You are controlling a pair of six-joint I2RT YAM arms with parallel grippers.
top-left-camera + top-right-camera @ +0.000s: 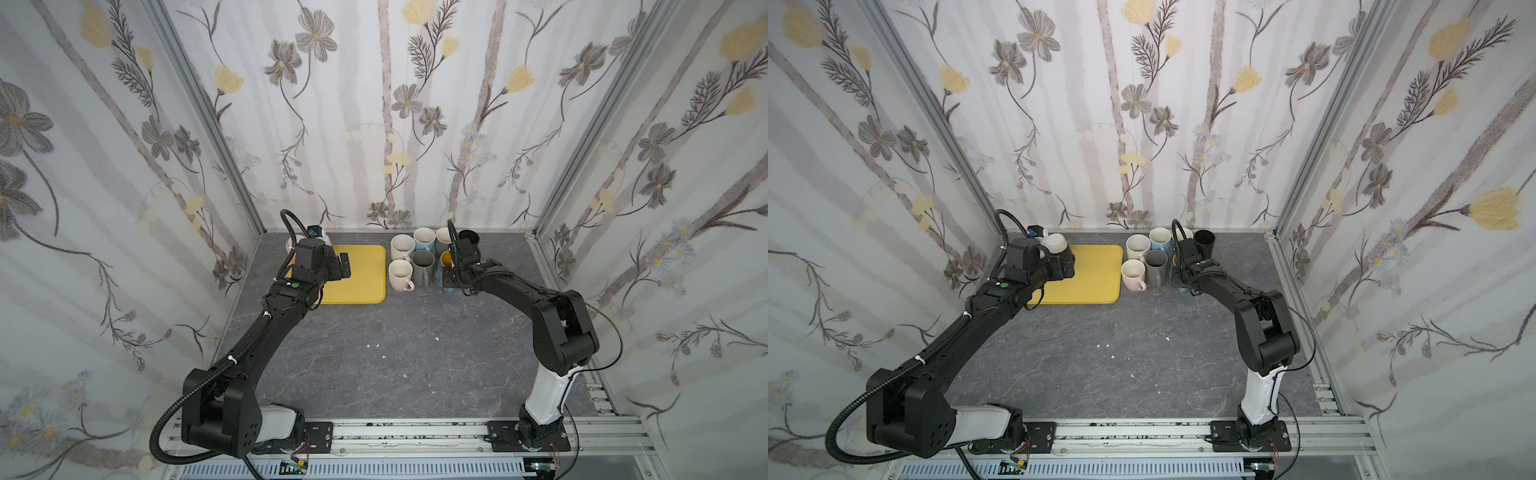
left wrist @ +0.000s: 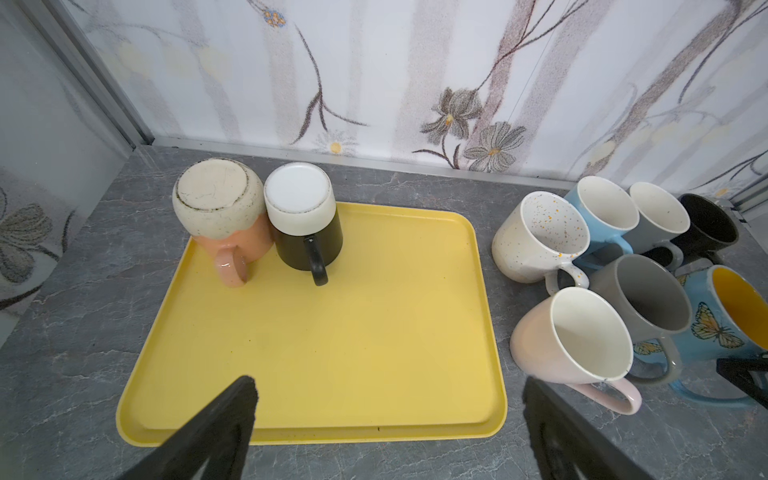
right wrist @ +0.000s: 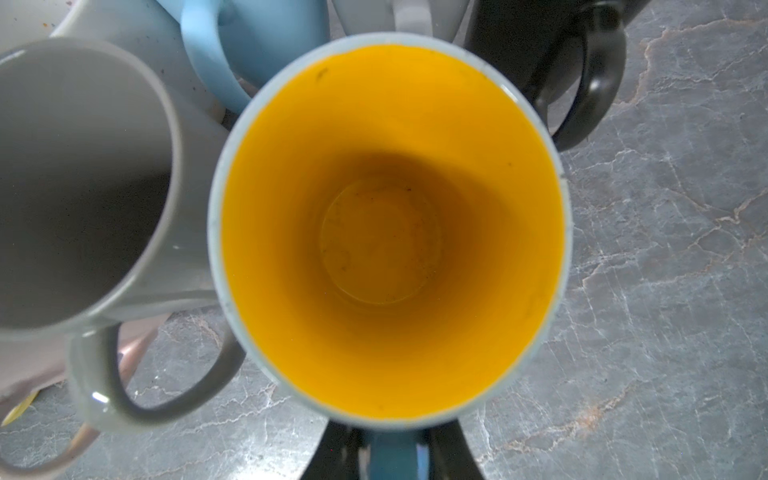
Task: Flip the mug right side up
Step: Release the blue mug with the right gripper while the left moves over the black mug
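Blue butterfly mug [image 3: 390, 232] stands upright, handle clamped between right fingers [image 3: 453, 453]; left fingers [image 2: 232, 415] spread, empty.

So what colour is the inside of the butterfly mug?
Bright yellow-orange inside the butterfly mug; the right wrist view shows it best.

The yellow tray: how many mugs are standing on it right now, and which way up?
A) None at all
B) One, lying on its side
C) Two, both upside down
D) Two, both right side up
C: the left wrist view shows the yellow tray holding a peach mug and a black mug, side by side at its far corner, each with its flat base facing up.
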